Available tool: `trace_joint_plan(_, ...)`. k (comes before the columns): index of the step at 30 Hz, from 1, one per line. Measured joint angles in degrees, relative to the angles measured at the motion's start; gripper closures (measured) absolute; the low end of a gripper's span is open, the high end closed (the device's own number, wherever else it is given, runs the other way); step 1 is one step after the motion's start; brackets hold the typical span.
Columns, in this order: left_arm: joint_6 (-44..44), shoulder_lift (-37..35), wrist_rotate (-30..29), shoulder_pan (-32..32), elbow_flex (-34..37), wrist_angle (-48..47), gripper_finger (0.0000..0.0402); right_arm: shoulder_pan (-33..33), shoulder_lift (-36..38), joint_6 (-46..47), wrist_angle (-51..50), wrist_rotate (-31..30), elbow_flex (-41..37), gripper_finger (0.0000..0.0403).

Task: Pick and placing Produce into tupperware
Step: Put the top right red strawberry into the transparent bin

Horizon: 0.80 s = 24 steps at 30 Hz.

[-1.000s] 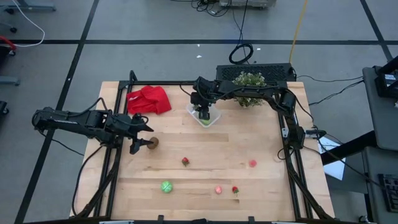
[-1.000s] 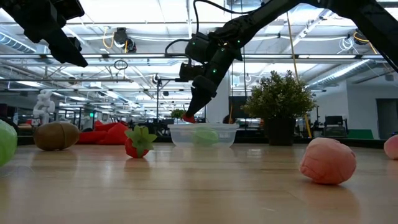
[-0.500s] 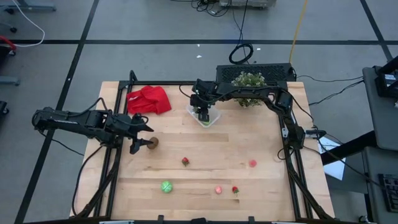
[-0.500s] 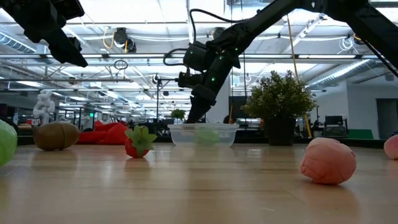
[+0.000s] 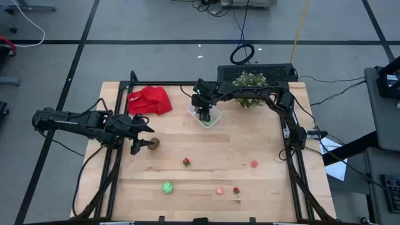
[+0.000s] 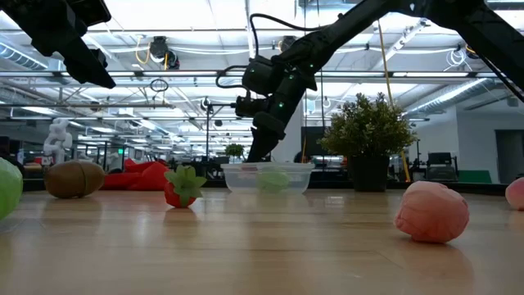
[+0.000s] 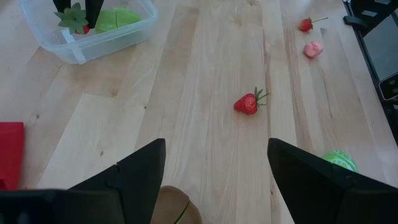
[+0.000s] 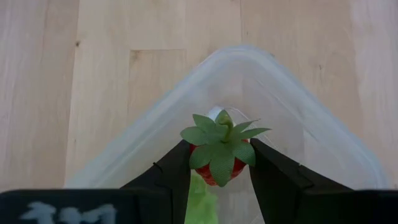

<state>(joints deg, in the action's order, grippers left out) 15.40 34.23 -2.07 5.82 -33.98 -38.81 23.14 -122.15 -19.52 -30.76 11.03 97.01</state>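
Surface: wooden table (image 5: 206, 156).
Right gripper (image 8: 217, 163): clamped on strawberry (image 8: 219, 149) above container (image 5: 206, 118).
Left gripper (image 7: 214, 180): spread wide, empty, over kiwi (image 5: 153, 143).

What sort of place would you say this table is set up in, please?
Probably a large robotics lab or workshop: an open hall with ceiling pipes behind the wooden table, cables on a taped floor, another workstation alongside.
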Motion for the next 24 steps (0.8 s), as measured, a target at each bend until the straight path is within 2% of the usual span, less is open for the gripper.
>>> trace_joint_plan(24,0.0,0.0,0.0,0.0,0.0,0.0,0.0117,0.5,-1.5,1.1,0.1,1.3,0.0,0.027)
